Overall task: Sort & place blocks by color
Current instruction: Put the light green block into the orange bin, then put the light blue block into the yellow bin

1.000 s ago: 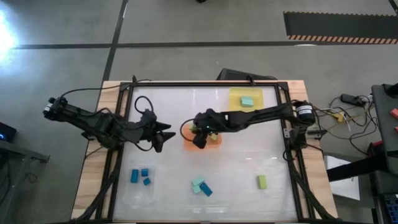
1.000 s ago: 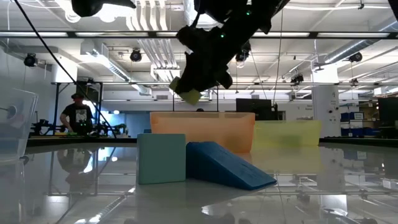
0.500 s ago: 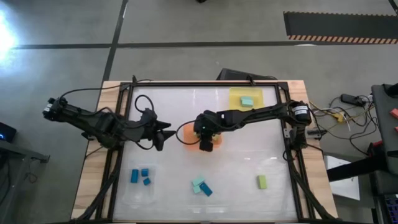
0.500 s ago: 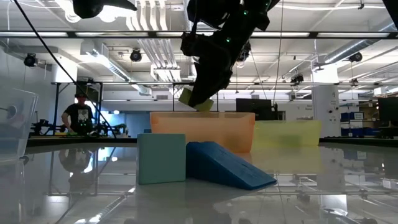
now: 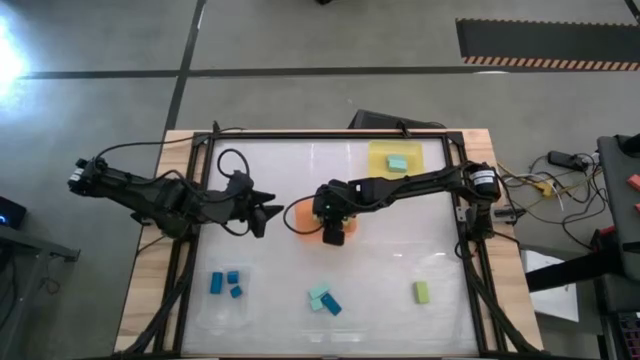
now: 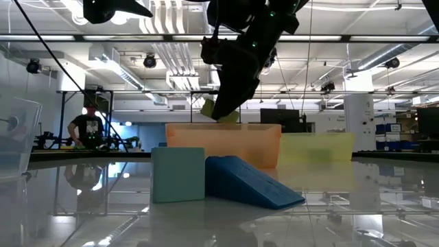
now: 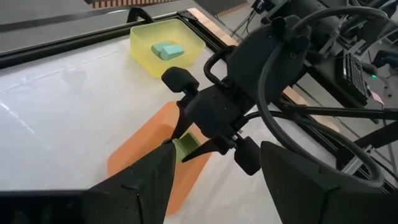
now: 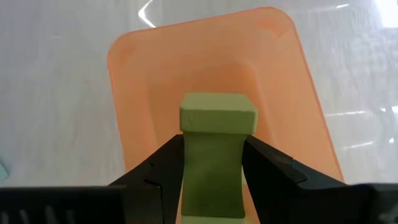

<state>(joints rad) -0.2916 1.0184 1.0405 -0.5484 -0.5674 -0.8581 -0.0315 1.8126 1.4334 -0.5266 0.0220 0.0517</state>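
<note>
1. The held block (image 8: 216,149) is yellow-green, a small bridge shape with a notch between thicker ends, standing lengthwise between the right gripper's (image 8: 214,163) dark fingers, which pinch its sides.
2. It hangs above the orange tray (image 8: 143,68), near mid-table; in the low view its lower corner (image 6: 219,113) sits just over the tray's rim (image 6: 260,140), seemingly not yet touching the floor of the tray.
3. Other blocks: teal ones (image 5: 398,162) in the yellow tray (image 5: 380,152); three blue ones (image 5: 228,283) at front left; a teal (image 5: 318,294) and a dark blue (image 5: 331,306) block touching at front centre; one yellow-green (image 5: 422,292) block at front right.
4. The right arm reaches from the table's right edge across to the orange tray, wrist bent down.
5. The left gripper (image 5: 268,211) hovers just left of the orange tray, fingers spread apart and holding nothing.
6. Compared with a second ago, the block has dropped closer to the tray rim, and the left gripper has edged toward the tray.
</note>
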